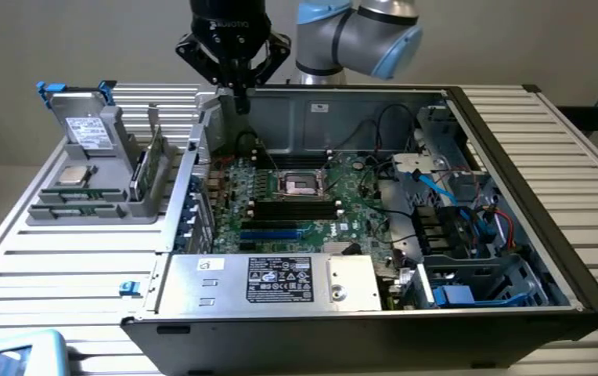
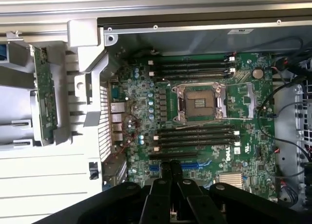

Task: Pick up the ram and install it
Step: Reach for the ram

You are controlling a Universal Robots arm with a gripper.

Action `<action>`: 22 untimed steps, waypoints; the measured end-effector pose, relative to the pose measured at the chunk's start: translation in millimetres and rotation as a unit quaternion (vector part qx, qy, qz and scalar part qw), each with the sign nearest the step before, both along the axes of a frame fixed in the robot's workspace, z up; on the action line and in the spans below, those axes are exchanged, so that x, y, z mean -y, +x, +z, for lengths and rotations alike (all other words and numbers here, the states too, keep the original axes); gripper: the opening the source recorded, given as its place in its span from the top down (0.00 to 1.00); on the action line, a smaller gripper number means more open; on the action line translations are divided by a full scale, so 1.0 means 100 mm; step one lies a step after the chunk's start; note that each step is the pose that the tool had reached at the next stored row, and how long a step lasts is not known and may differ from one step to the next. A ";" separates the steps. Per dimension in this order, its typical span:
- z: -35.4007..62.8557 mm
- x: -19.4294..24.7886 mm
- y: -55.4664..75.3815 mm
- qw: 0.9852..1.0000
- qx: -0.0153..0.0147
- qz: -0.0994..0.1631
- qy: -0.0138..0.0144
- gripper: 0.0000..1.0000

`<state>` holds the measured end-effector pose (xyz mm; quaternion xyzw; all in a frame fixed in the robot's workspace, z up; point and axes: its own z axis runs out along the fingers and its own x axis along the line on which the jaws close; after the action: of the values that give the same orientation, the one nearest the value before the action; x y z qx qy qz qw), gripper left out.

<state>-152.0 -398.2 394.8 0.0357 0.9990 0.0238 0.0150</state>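
The ram (image 1: 143, 171) is a thin green stick standing on edge in a grey holder (image 1: 90, 210) to the exterior view's left of the open computer case. In the wrist view the ram (image 2: 44, 100) lies along that holder, apart from the gripper. My gripper (image 1: 239, 88) hangs above the case's back left corner, over the motherboard's edge. Its black fingers (image 2: 165, 177) meet at the tips with nothing between them, so it is shut. The dark memory slots (image 2: 195, 136) on the green motherboard (image 1: 289, 211) lie beside the processor socket (image 2: 199, 103).
The holder also carries a grey drive with a white label (image 1: 92, 129) and a square silver chip (image 1: 73, 175). A power supply box (image 1: 268, 280) fills the case's front. Cables and drive bays (image 1: 466, 227) crowd the exterior view's right side. Slatted table (image 1: 59, 266) surrounds the case.
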 end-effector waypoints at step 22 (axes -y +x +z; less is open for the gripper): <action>-0.001 -0.008 -0.97 1.000 0.005 0.000 0.000 0.89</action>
<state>-248.9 -397.4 394.7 0.0354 0.9989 0.0237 0.0201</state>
